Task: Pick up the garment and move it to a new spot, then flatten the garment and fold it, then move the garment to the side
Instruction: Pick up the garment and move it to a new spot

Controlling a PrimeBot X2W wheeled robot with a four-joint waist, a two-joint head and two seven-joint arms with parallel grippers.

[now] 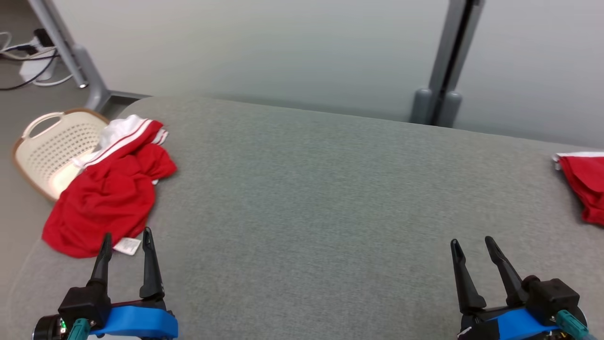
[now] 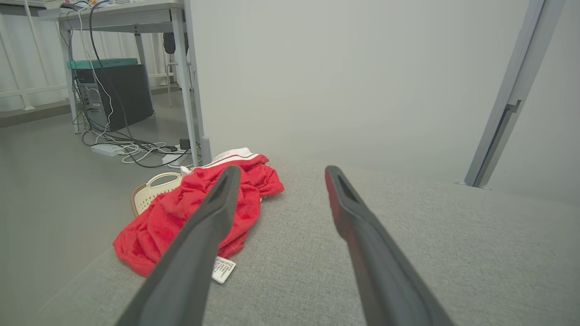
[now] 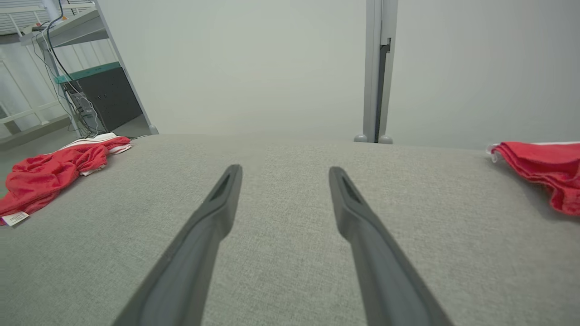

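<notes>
Red cloth with white stripes, the garment (image 1: 111, 189), lies crumpled at the left edge of the grey fabric-covered surface (image 1: 302, 198). Its far part spills over the rim above a cream basket (image 1: 49, 151) that stands on the floor beside it. Bunched up and so close to the edge, it could hardly be flattened where it lies, which is probably why the task calls for a move first. A white label (image 1: 127, 246) pokes out at its near hem.

The left gripper (image 1: 127, 234) hovers low just in front of that hem, its fingers (image 1: 151, 267) spread wide and empty, tips pointing toward the label. In the left wrist view one finger overlaps the cloth, but I cannot tell whether it touches. The right gripper (image 1: 471, 241) sits at the near right, its fingers likewise spread with nothing between them, well apart from the heap.

A second red garment (image 1: 587, 186) rests at the far right edge, seemingly folded, so that side looks like the place for finished pieces. By my reading the task is at its very start, with the pick-up not yet made. The broad bare middle is the likely new spot, since flattening needs room for both arms.
</notes>
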